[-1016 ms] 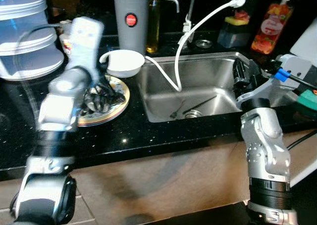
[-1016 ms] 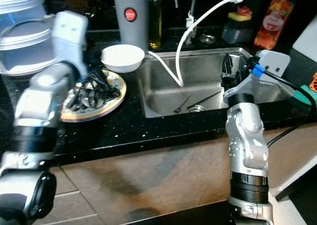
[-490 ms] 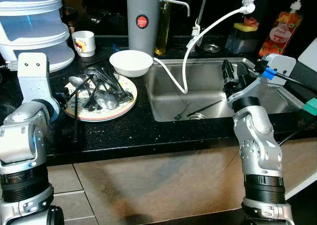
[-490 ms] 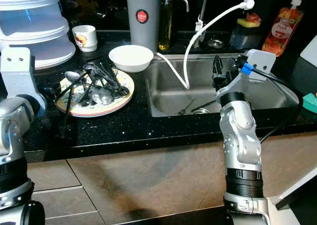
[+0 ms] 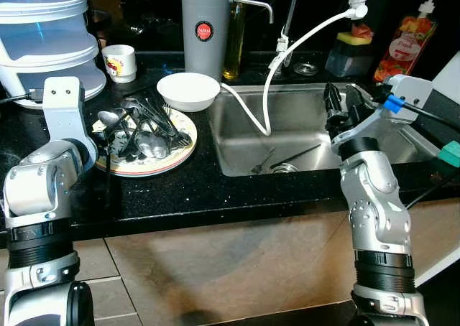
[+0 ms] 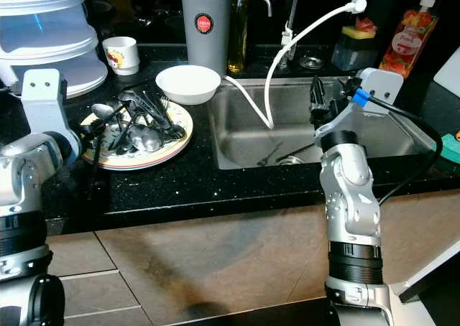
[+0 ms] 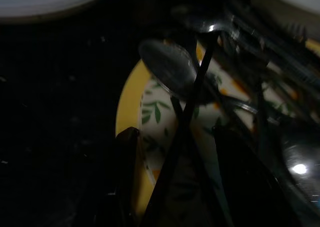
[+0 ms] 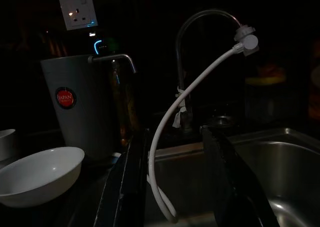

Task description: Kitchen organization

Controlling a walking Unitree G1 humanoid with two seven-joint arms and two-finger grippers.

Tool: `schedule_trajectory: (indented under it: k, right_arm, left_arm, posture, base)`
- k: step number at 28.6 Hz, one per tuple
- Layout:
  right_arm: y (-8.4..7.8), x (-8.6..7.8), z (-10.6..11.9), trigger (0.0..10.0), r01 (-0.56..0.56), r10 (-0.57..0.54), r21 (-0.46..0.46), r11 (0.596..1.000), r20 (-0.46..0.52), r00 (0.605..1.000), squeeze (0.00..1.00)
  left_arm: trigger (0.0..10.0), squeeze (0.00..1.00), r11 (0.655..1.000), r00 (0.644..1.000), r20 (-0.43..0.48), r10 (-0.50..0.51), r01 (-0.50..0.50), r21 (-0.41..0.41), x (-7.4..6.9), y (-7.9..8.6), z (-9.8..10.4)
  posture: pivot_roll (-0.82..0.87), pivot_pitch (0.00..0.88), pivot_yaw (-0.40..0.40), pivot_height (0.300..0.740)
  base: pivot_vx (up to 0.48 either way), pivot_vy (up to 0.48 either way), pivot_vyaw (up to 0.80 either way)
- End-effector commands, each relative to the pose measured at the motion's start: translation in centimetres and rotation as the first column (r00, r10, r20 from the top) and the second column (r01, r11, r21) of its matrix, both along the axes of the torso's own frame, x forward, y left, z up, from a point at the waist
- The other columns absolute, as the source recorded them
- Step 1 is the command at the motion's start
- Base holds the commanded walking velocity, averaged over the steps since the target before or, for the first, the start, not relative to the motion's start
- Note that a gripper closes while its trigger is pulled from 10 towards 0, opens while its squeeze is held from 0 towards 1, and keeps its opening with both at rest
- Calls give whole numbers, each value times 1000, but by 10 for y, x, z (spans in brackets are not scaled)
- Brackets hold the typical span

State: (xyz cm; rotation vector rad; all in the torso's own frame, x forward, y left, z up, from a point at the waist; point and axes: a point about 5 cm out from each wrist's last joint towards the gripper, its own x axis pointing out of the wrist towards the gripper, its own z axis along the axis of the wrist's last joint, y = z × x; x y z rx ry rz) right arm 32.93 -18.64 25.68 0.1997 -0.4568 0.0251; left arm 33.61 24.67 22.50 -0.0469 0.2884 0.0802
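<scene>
Here, one plate [image 5: 175,152], one bowl [image 5: 188,91].

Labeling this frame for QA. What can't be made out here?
- Left gripper: left wrist view too dark to tell whether the fingers pinch the thin utensil handle crossing the plate.
- Cutlery pile: overlapping pieces, count unclear in eye views.
- Sink: right side hidden by right gripper.
- Red bottle: label too small.

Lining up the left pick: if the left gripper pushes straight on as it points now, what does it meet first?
Most likely the dark utensil handle lying between the open fingers of the left gripper, then the spoon on the yellow-rimmed plate. Depth is hard to judge in the dark wrist view.
</scene>
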Motion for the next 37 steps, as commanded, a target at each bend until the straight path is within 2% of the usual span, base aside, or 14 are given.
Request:
schedule_trajectory:
  k: [1, 7, 8, 9, 10, 11, 16, 21, 22, 24, 25, 26, 32, 37]
  right_arm:
    - [-3, 1, 1, 10000, 14, -14, 7, 1000, 6, 1000, 0]
    - [-7, -1, 0, 10000, 25, -25, 6, 1000, 10, 1000, 0]
    - [-7, -1, 0, 10000, 27, -27, 6, 1000, 9, 1000, 0]
    - [-7, -1, 0, 10000, 28, -28, 6, 1000, 8, 1000, 0]
    - [-7, -1, 0, 10000, 28, -28, 6, 1000, 8, 1000, 0]
    - [-7, -1, 0, 10000, 27, -27, 5, 1000, 8, 1000, 0]
    - [-5, 1, 1, 10000, 20, -20, 2, 1000, 9, 1000, 0]
    - [-6, 1, 2, 10000, 22, -22, 0, 1000, 11, 1000, 0]
    - [-7, 0, 2, 10000, 25, -25, -2, 1000, 10, 1000, 0]
    - [-8, 0, 2, 10000, 27, -27, -2, 1000, 10, 1000, 0]
    - [-8, 0, 2, 10000, 28, -28, -3, 1000, 10, 1000, 0]
    - [-8, 0, 2, 10000, 28, -28, -3, 1000, 10, 1000, 0]
    - [-10, 0, 5, 10000, 32, -32, -6, 999, 16, 999, 0]
    - [-10, 0, 5, 10000, 34, -34, -6, 999, 18, 999, 0]
  left_arm:
    - [10000, 0, 1000, 1000, -6, 1, -1, 20, 3, 4, 2]
    - [9569, 0, 998, 996, -84, -11, 15, 53, 3, 9, -16]
    - [4784, 0, 997, 995, -99, -1, 8, 71, 2, 11, -21]
    - [3176, 0, 995, 994, -112, 9, 2, 97, 1, 12, -25]
    - [3176, 0, 995, 994, -112, 9, 2, 97, 1, 12, -25]
    - [0, 0, 993, 992, -122, 13, 1, 116, 1, 13, -28]
    - [0, 0, 983, 991, -131, 14, 10, 183, 1, 11, -33]
    - [0, 0, 987, 995, -102, 6, 10, 162, 3, 7, -28]
    - [4000, 0, 987, 1000, 23, 0, -4, 161, 7, 2, -8]
    - [4000, 0, 985, 997, 79, 0, -14, 170, 8, 1, 0]
    - [10000, 0, 985, 991, 135, -3, -21, 172, 9, -1, 8]
    - [10000, 0, 985, 991, 135, -3, -21, 172, 9, -1, 8]
    - [10000, 0, 994, 910, 411, -60, 18, 104, 10, -22, 62]
    - [10000, 0, 991, 899, 437, -31, -30, 132, 12, -22, 69]
  posture:
    - [91, 0, -53, 740]
    - [79, 0, -40, 740]
    - [81, 0, -41, 740]
    - [81, 0, -41, 740]
    - [81, 0, -41, 740]
    - [80, 0, -44, 740]
    - [83, 0, -51, 740]
    - [75, 0, -52, 740]
    - [73, 0, -54, 740]
    - [73, 0, -54, 740]
    - [69, 0, -55, 740]
    - [69, 0, -55, 740]
    - [64, 0, -58, 740]
    - [62, 0, -57, 740]
  base:
    - [0, 0, 0]
    - [0, 0, 0]
    - [0, 0, 0]
    - [0, 0, 0]
    - [0, 0, 0]
    - [0, 0, 0]
    - [0, 0, 0]
    - [0, 0, 0]
    - [0, 0, 0]
    - [0, 0, 0]
    - [0, 0, 0]
    - [0, 0, 0]
    - [0, 0, 0]
    - [0, 0, 0]
